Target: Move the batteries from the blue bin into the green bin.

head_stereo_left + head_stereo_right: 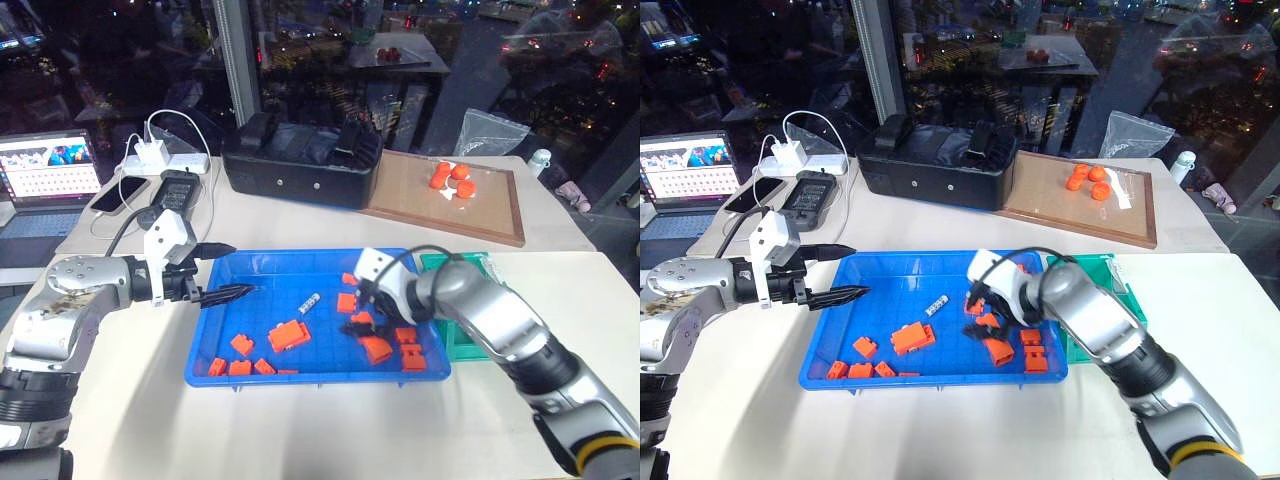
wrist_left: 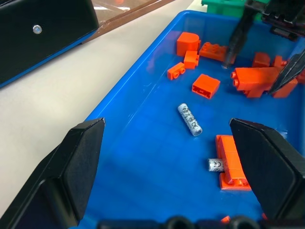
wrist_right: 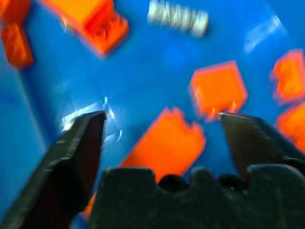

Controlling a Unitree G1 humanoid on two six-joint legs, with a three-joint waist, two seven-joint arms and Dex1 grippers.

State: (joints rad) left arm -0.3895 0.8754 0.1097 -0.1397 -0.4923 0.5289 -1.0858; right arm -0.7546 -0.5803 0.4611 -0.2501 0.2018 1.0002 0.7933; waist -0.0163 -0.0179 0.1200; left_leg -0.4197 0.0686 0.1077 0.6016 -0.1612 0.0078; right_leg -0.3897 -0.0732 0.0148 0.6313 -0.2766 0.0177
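The right gripper (image 3: 159,129) hangs with its fingers wide apart and empty over orange blocks (image 1: 377,348) inside the blue bin (image 1: 222,372). The left gripper (image 1: 222,272) is spread too, holding nothing, at the bin's far edge from the green bin (image 1: 462,345). Two batteries (image 2: 190,119) lie on the blue bin's floor, one (image 2: 216,165) touching an orange block.

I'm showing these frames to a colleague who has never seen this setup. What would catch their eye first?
Probably the bright blue bin at the middle of the white table, strewn with orange blocks, with one battery lying bare near its centre. The left gripper and right gripper reach in from either side, both open and empty. The green bin sits at the blue bin's right edge.
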